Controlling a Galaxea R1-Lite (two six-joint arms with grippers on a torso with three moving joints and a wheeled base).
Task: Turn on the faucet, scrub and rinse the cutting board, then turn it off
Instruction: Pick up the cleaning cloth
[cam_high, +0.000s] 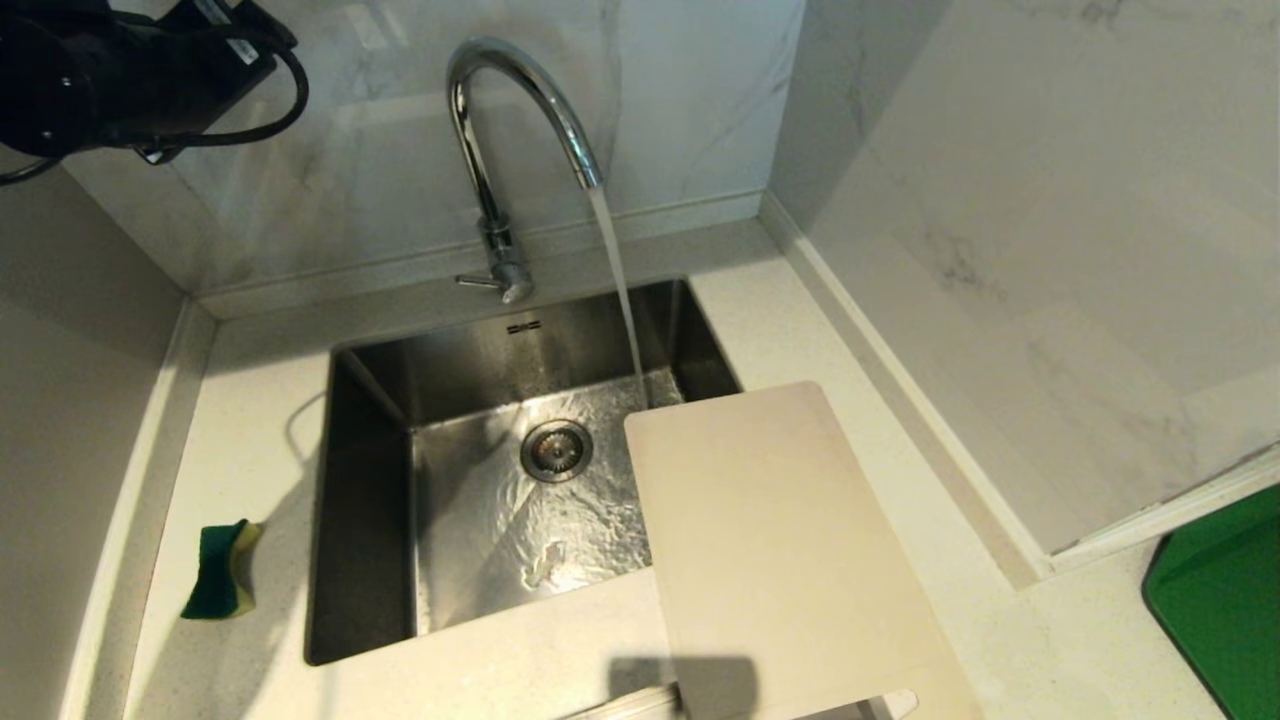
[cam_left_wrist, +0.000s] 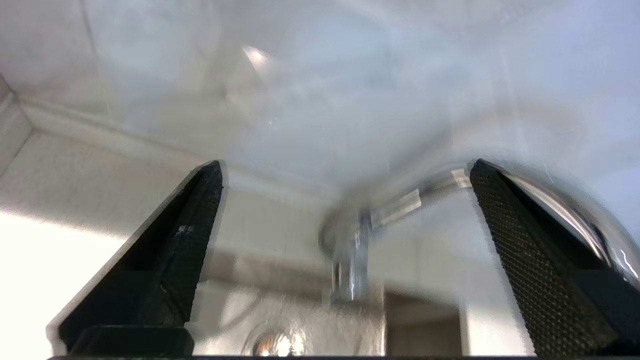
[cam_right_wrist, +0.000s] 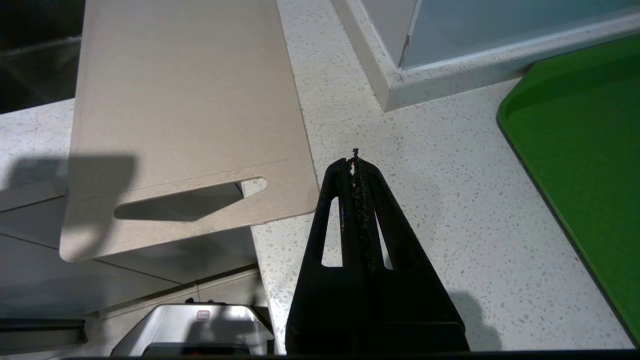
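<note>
Before me pale marble walls meet in a corner above a white speckled bench, brightly lit.

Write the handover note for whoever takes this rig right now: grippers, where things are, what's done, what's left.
Left gripper: fingers open, empty, up by the faucet spout near the back wall.
Right gripper: fingers shut, empty, parked over the counter beside the cutting board slot handle.
Cutting board: lying across the right rim of the sink, its handle end overhanging the counter's front edge; the stream falls just past its far edge.
Sponge: on the counter left of the sink.
Done: water is running.
Left: scrub, rinse, shut the faucet.
</note>
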